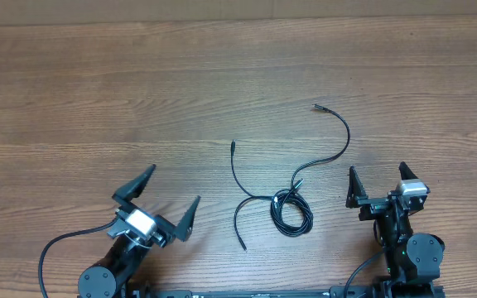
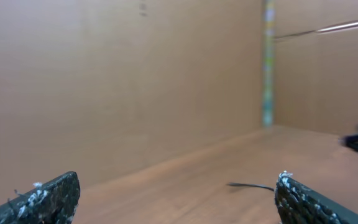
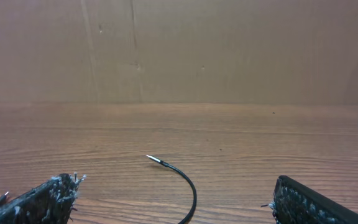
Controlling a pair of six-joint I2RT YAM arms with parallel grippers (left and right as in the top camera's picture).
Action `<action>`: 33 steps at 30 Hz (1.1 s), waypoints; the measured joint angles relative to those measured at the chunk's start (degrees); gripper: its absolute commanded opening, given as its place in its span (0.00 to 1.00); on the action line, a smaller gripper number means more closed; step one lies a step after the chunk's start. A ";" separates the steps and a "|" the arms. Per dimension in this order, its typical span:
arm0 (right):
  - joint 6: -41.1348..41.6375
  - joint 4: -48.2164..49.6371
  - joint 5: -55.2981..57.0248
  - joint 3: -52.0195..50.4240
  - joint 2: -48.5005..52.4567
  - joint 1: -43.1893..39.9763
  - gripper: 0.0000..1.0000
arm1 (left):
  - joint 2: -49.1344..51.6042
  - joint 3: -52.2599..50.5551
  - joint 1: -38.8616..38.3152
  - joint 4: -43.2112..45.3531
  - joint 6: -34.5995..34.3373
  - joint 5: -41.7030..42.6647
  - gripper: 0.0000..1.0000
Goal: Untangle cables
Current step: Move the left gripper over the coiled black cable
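The cables (image 1: pixel 291 209) are thin black cords lying on the wooden table between my two arms, coiled and knotted in a small bundle. One loose end curves up right to a plug tip (image 1: pixel 316 107). Another strand runs up left to a tip (image 1: pixel 233 144) and a third ends low (image 1: pixel 244 247). My left gripper (image 1: pixel 169 191) is open and empty, left of the cords; its wrist view shows one cable end (image 2: pixel 248 185). My right gripper (image 1: pixel 379 180) is open and empty, right of the bundle; its wrist view shows a curved cord with a metal tip (image 3: pixel 178 175).
The wooden table (image 1: pixel 98 99) stretches far and wide around the cords. A brown cardboard wall (image 3: pixel 179 50) stands beyond the table's far edge. A thick black robot cable (image 1: pixel 56 244) loops beside the left arm's base.
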 measured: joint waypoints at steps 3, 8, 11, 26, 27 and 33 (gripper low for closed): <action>-0.02 0.00 0.00 0.00 0.00 0.00 1.00 | 0.00 0.33 0.00 -0.46 -1.66 3.52 1.00; -0.02 0.02 0.00 0.00 0.00 0.00 1.00 | 0.74 5.31 0.00 -6.99 -3.17 8.11 0.99; 0.00 0.04 0.00 0.00 0.00 0.00 1.00 | 3.61 9.55 0.00 -8.61 -3.37 10.86 1.00; 0.00 0.02 0.02 0.00 0.00 0.00 0.99 | 36.28 32.33 -1.36 -20.79 -3.56 19.82 1.00; 0.02 0.02 0.02 0.00 0.00 0.00 1.00 | 38.01 33.83 -2.12 -21.64 -3.45 19.82 1.00; 0.00 0.00 0.02 0.00 0.00 0.00 1.00 | 47.52 42.73 -11.26 -31.63 -2.36 14.64 1.00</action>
